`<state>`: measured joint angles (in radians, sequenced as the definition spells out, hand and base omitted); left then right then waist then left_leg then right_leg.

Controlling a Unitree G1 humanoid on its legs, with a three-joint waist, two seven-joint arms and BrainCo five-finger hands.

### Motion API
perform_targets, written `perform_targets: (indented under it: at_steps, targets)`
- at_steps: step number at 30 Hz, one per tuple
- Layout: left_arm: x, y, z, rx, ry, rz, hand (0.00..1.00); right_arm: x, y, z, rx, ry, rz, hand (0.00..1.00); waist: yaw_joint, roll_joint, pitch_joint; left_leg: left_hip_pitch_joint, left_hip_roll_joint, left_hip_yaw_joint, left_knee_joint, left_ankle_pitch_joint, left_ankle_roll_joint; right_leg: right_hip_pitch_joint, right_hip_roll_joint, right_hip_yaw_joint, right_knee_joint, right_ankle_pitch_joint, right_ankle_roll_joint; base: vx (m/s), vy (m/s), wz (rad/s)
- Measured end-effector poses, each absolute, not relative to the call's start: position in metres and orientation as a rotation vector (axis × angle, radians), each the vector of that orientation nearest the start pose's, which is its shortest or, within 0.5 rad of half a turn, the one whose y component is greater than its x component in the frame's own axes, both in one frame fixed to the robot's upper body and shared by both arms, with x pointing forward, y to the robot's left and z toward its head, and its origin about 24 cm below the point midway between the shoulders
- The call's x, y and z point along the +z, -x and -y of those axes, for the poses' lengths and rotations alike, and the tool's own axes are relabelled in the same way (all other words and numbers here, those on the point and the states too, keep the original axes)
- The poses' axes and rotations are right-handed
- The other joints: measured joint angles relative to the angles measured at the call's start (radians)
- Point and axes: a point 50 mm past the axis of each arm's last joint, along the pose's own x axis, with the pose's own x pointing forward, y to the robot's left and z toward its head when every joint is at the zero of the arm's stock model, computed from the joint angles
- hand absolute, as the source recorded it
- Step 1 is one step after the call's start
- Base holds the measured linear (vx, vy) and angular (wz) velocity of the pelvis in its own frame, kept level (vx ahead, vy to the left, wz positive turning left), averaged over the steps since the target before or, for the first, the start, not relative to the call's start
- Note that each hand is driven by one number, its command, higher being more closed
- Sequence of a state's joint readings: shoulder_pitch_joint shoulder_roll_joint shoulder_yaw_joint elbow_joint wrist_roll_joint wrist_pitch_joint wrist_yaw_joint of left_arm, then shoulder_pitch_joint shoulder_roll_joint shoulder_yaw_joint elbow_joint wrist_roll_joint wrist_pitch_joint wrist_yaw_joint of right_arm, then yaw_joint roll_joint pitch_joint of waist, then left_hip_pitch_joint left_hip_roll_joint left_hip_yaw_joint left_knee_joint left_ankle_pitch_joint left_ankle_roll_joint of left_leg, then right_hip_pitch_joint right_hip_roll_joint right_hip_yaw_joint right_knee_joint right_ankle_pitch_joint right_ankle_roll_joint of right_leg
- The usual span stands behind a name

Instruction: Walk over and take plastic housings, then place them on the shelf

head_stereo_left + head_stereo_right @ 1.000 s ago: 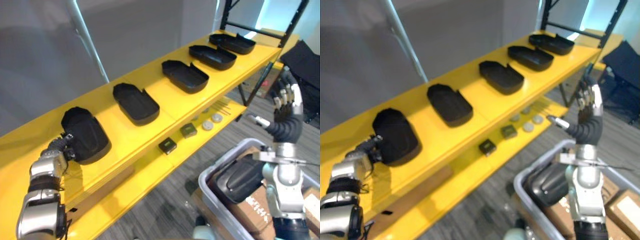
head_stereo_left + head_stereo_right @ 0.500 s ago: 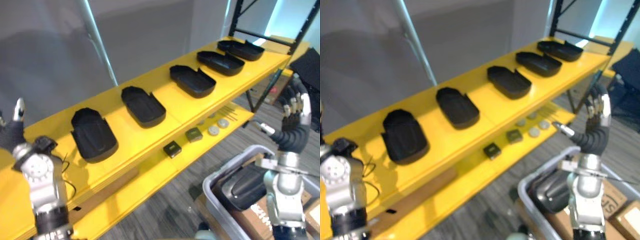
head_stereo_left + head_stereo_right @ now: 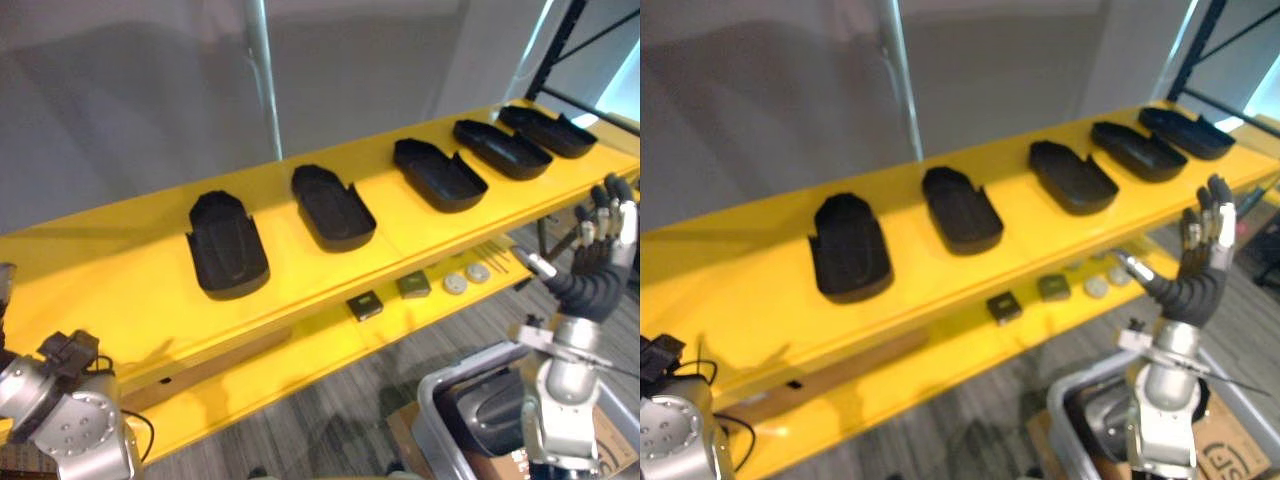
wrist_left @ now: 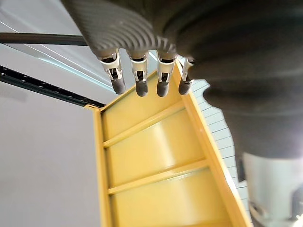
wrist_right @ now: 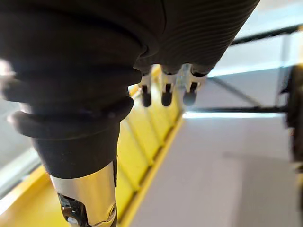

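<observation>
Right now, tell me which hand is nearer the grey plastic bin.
Right. The right hand is raised above the grey plastic bin; the left hand is far off to the left, by the yellow metal shelf.

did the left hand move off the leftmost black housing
Yes. The left hand has drawn back off the leftmost black plastic housing on the yellow shelf.

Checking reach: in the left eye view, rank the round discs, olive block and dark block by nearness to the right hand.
1. Round discs, rightmost, nearest the right hand.
2. Olive block, further left.
3. Dark block, farthest left.
</observation>
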<state>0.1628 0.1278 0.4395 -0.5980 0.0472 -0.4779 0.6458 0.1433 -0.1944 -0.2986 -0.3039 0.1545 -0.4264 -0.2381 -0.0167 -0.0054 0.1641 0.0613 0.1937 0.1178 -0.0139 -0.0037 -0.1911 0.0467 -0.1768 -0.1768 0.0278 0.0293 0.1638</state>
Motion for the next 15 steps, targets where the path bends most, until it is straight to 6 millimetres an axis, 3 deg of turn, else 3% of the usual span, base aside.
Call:
perform_targets:
  at_steps: [4,8,14,15]
  targets:
    - [0.186,-0.151,-0.239,0.765,-0.094,0.971,0.0,0.13,-0.186,0.26,-0.494,0.034,0.626,0.0,-0.005,-0.011,0.054,-0.068,-0.001,-0.011,0.076,-0.026,0.006,-0.032,-0.004,0.003,0.01,0.0,0.001,-0.05,0.012,0.03]
    - [0.175,-0.175,-0.212,0.453,-0.088,0.807,0.0,0.129,-0.185,0.261,-0.502,0.028,0.609,0.0,-0.007,-0.015,0.093,-0.134,0.004,-0.027,0.166,-0.068,0.011,-0.047,-0.004,0.001,0.018,0.004,0.004,-0.02,0.018,0.06]
    - [0.172,-0.182,-0.208,0.21,-0.116,0.727,0.0,0.128,-0.187,0.262,-0.504,0.03,0.594,0.0,-0.001,-0.01,0.096,-0.153,0.007,-0.022,0.238,-0.12,0.015,-0.043,-0.008,0.014,0.031,0.003,0.004,0.03,0.033,-0.02]
    - [0.17,-0.182,-0.207,0.156,-0.109,0.701,1.0,0.129,-0.186,0.263,-0.506,0.032,0.591,0.0,-0.001,-0.009,0.097,-0.153,0.006,-0.021,0.249,-0.129,0.018,-0.04,-0.01,0.016,0.036,0.003,0.004,0.02,0.053,-0.03]
